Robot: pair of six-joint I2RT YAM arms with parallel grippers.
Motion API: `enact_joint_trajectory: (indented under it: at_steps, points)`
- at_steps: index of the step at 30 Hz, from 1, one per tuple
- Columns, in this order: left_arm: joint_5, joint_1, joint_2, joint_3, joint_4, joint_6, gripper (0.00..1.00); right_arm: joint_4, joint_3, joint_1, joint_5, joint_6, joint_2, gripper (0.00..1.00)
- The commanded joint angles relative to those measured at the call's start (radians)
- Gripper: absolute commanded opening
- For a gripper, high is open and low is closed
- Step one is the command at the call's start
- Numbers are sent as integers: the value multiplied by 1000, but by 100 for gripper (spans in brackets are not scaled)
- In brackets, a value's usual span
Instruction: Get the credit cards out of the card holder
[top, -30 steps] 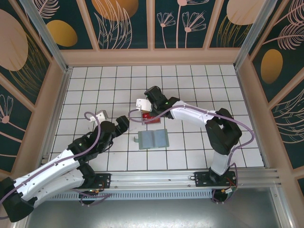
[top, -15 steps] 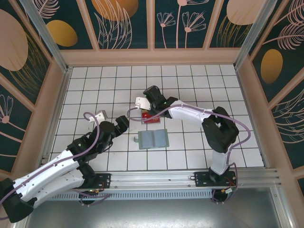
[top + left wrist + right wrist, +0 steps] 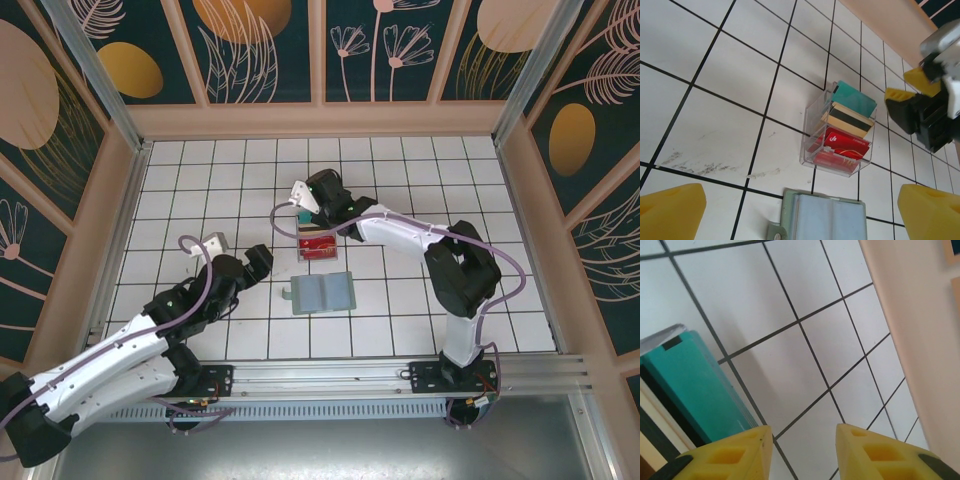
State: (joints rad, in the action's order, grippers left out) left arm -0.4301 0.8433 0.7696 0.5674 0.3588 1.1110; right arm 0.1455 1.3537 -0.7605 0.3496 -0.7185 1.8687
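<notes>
The card holder lies open and flat on the tiles, its light-blue inside facing up. Just beyond it stands a clear tray holding credit cards: a teal card, a tan card with a black stripe and red cards. My right gripper hovers at the tray's far end, open, with bare tile between its yellow fingers; the teal card is beside them. My left gripper is open to the left of the card holder, its fingers wide apart, holding nothing.
White tiled floor with wooden walls at the back and both sides. The right gripper shows at the right of the left wrist view. A metal rail runs along the near edge.
The right gripper opened and drew back from over the tray toward the far wall, uncovering the teal and tan cards in it. The left arm stayed almost still.
</notes>
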Motion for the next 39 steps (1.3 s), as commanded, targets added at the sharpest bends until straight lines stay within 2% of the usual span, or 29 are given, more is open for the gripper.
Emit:
enact_joint_trajectory:
  at_steps: [1, 4, 10, 14, 18, 23, 28, 39]
  points:
    - [44, -5, 31, 17, -33, -24, 97, 35, 34, 16, -16, 253, -78, 39]
    - [112, -5, 80, 22, -85, -37, 92, 82, -5, 19, -88, 443, -147, 38]
    - [267, -6, 197, 18, -195, -23, 86, 99, -200, 18, -227, 782, -334, 37]
    - [373, -5, 263, -16, -297, -1, 72, 104, -362, 18, -301, 975, -443, 38]
    - [434, -2, 319, -41, -352, 18, 68, 68, -531, 19, -380, 1117, -511, 43]
    - [463, 32, 391, -49, -389, 15, 63, -8, -688, 19, -481, 1285, -549, 42]
    - [468, 65, 463, -38, -409, 16, 62, -67, -786, 13, -505, 1377, -550, 42]
    - [487, 82, 565, -24, -438, 4, 59, -116, -815, -8, -522, 1398, -482, 37]
